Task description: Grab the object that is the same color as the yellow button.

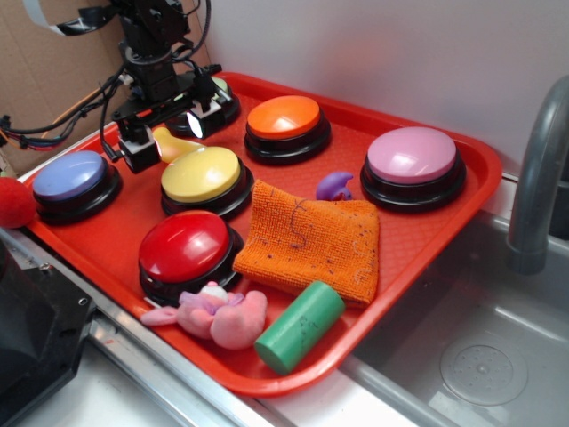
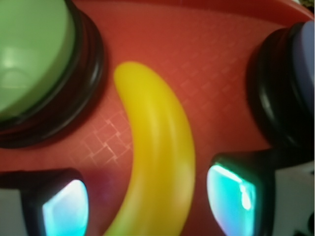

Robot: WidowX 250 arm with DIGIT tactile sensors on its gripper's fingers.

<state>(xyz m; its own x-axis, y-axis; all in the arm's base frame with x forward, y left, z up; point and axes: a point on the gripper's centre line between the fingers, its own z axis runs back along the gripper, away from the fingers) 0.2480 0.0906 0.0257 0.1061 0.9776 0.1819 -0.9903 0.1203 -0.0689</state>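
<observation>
1. From the exterior view I see the red tray (image 1: 427,233) beside a steel sink (image 1: 498,356), and my gripper (image 1: 169,133) is down at the tray's far left corner.
2. The jaws are spread, one finger on each side of the small yellow banana toy (image 1: 173,144), which lies on the tray floor just behind the yellow button (image 1: 202,173).
3. The light green button (image 1: 218,89) is mostly hidden behind the arm; the blue button (image 1: 69,173) sits to the left, the orange button (image 1: 284,116) and pink button (image 1: 412,155) along the back.
4. Nearer the front I see the red button (image 1: 184,245), an orange cloth (image 1: 313,237), a purple toy (image 1: 334,186), a pink plush (image 1: 218,313) and a green cylinder (image 1: 300,326).
5. From the wrist view the banana toy (image 2: 157,162) runs up between the two fingertips (image 2: 231,196), with tray showing on both sides of it, so nothing is pinched.
6. Here the green button (image 2: 34,59) is at upper left and the blue button (image 2: 295,83) at right.
</observation>
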